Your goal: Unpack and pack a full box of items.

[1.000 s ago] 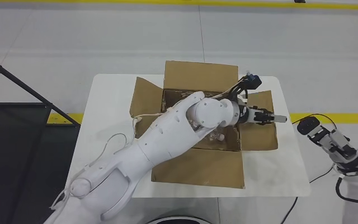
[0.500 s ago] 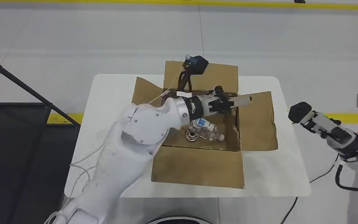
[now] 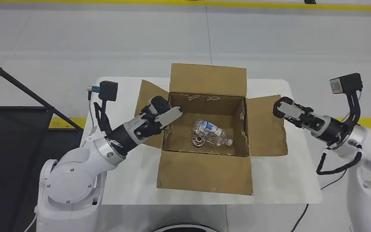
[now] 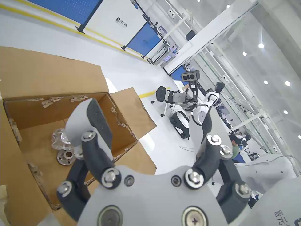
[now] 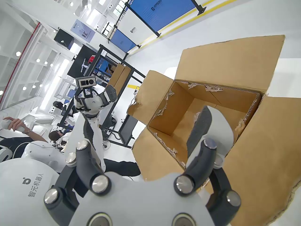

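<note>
While the cardboard box (image 3: 206, 168) sits open on the table (image 3: 278, 180) with its flaps spread, a plastic bottle (image 3: 212, 130) and a round metal fitting (image 3: 199, 140) lie on its floor. The left gripper (image 3: 169, 111) hovers spread and empty at the box's left wall, pulled back from across the opening. The right gripper (image 3: 279, 109), also spread and empty, has moved in over the right flap.
</note>
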Controlling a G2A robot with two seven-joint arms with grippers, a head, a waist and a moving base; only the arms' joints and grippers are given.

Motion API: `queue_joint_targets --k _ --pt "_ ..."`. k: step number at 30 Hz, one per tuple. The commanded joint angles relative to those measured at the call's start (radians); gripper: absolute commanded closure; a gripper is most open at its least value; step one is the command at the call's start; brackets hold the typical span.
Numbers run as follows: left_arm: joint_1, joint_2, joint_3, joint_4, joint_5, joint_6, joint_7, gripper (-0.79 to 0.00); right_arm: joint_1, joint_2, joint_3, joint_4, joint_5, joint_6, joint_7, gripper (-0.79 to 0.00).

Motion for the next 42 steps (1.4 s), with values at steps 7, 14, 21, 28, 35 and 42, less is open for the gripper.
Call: queue_joint_targets --k 7,14,21,28,35,42 --pt "-0.003 0.0 0.002 0.002 0.001 0.002 0.0 -0.785 0.0 0.002 -0.036 -0.032 -0.075 0.022 -0.015 -0.785" --pt "-0.003 0.0 0.002 0.002 0.001 0.002 0.0 -0.785 0.169 0.005 -0.289 0.021 -0.343 0.148 -0.004 -0.785" --pt "-0.003 0.0 0.002 0.002 0.001 0.002 0.0 -0.785 0.339 -0.008 -0.458 0.159 -0.509 0.314 -0.032 -0.785" --pt "-0.003 0.0 0.002 0.002 0.001 0.002 0.0 -0.785 0.294 0.007 -0.375 0.137 -0.493 0.36 0.01 -0.785" --pt "-0.003 0.0 0.002 0.002 0.001 0.002 0.0 -0.785 0.216 0.025 -0.308 0.113 -0.502 0.389 0.062 -0.785" --pt "-0.003 0.0 0.002 0.002 0.001 0.002 0.0 -0.785 0.167 0.034 -0.287 0.139 -0.515 0.433 0.065 -0.785"
